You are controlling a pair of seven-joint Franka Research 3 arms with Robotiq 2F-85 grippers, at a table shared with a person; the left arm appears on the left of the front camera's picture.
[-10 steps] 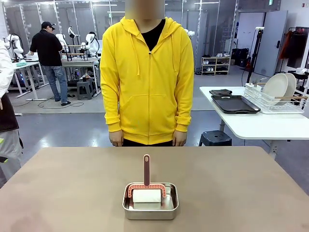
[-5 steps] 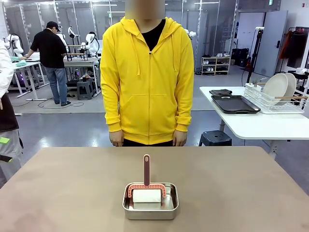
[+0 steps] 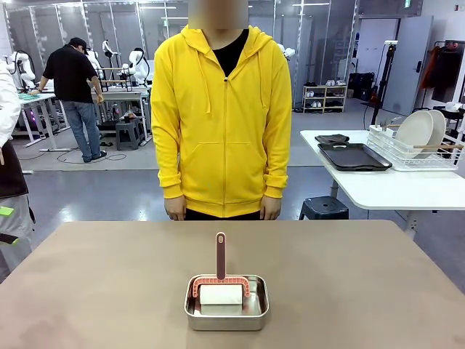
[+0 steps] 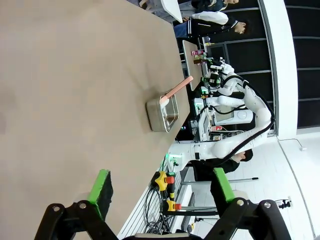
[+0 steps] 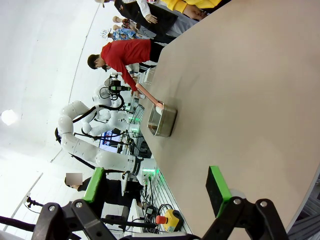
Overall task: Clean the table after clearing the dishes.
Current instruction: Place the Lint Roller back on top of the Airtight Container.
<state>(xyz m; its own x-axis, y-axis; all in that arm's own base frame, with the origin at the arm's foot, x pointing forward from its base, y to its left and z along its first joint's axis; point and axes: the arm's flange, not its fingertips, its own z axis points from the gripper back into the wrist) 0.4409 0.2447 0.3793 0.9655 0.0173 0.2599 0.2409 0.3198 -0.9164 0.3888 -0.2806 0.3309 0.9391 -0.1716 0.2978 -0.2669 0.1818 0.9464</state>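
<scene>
Both the left gripper and right gripper hang wide open and empty above the near table edge. A brush stands in a pan mid-table; a clumsy grab could tip it. The dishes sit racked beyond.

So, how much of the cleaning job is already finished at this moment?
Done: the grey-brown table carries no plates or trays; white plates and dark trays sit on a white side table. In hand: nothing; the left gripper and right gripper are open, apart from the table. Left: wiping; the red-handled tool sits untouched in the steel pan.
</scene>
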